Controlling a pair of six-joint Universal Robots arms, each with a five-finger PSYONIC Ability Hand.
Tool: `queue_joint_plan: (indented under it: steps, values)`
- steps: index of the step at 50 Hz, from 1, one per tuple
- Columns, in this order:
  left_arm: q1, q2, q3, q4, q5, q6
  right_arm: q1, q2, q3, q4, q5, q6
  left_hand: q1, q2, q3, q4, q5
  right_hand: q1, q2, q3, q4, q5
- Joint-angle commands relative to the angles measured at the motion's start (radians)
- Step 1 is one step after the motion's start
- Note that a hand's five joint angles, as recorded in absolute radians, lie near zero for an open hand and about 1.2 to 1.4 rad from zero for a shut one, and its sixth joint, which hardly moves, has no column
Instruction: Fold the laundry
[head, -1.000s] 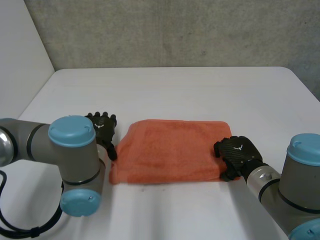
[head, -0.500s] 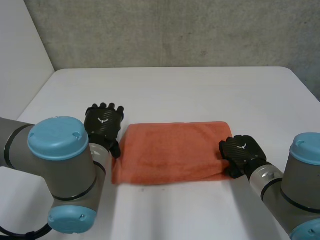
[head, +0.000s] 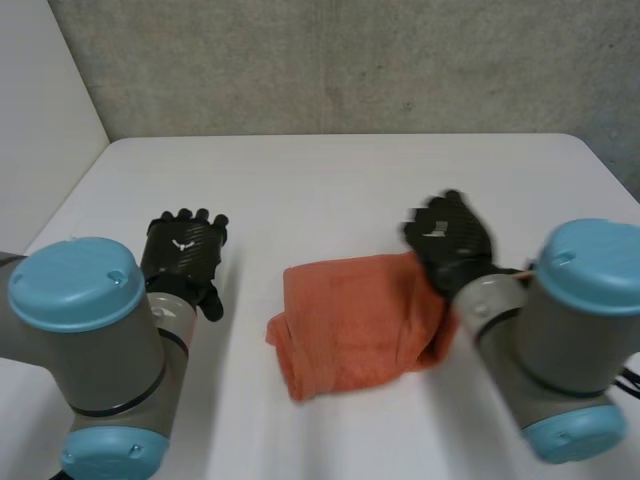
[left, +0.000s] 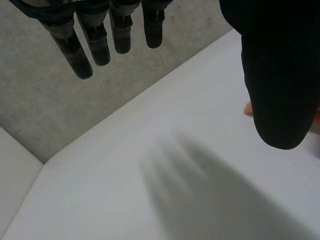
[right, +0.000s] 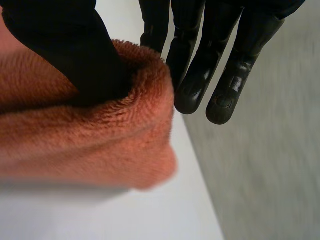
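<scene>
The orange towel (head: 345, 330) lies bunched in the middle of the white table (head: 330, 180), on its near side, with its long axis running left to right. The right hand (head: 450, 238) holds the towel's right end. In the right wrist view the thumb (right: 65, 45) presses into a rolled lip of terry and the straight fingers (right: 197, 85) back it from the other side, so the cloth is pinched between them (an edge pinch, not a fistful). In the head view that end is raised off the table. The rest of the towel trails away to the left and toward the near edge, crumpled at its left end.

So the whole cloth lies to the left of the holding hand. The likely fold runs across the long axis, with the right end carried leftward over the left end. The step in hand looks like that carry, roughly midway.

The left hand (head: 183, 252) is to the left of the towel and apart from it, with bare table between. Its fingertips (left: 95, 45) hang straight and spread over the table, holding nothing. It is the farther hand from the cloth. The towel's left end lies off its thumb side, where a sliver of orange shows in the left wrist view. That crumpled end may need pinning or flattening before the right end lands, or the fold may come out skewed.
</scene>
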Motion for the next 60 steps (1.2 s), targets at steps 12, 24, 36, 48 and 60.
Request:
queue_joint_plan:
  steps: [12,24,36,48,60]
  values:
    - [0.023,0.063,-0.025,0.000,0.044,0.000,0.322,0.184,-0.090,0.001,-0.137,-0.018,-0.017,-0.026,-0.041,-0.029,-0.047,-0.524,-0.773,-0.784,-0.793,-0.750]
    - [-0.056,0.048,0.121,0.003,0.109,-0.035,0.101,-0.089,-0.076,0.059,-0.081,0.683,-0.011,-0.020,-0.034,-0.023,-0.040,-0.746,-0.995,-1.005,-1.014,-0.971]
    - [-0.142,-0.167,0.299,-0.139,0.155,-0.232,-0.049,0.027,-0.109,0.230,-0.211,0.808,0.001,-0.008,-0.023,-0.011,-0.029,-0.746,-0.995,-1.005,-1.014,-0.971]
    - [-0.114,-0.253,0.244,-0.251,0.106,-0.259,-0.052,0.256,-0.240,0.399,-0.216,0.798,-0.016,-0.025,-0.040,-0.028,-0.046,-0.746,-0.995,-1.005,-1.014,-0.971]
    - [-0.112,-0.099,0.234,-0.264,0.118,-0.215,-0.051,0.169,-0.287,0.428,-0.216,0.789,-0.017,-0.026,-0.041,-0.029,-0.047,-0.746,-0.995,-1.005,-1.014,-0.971]
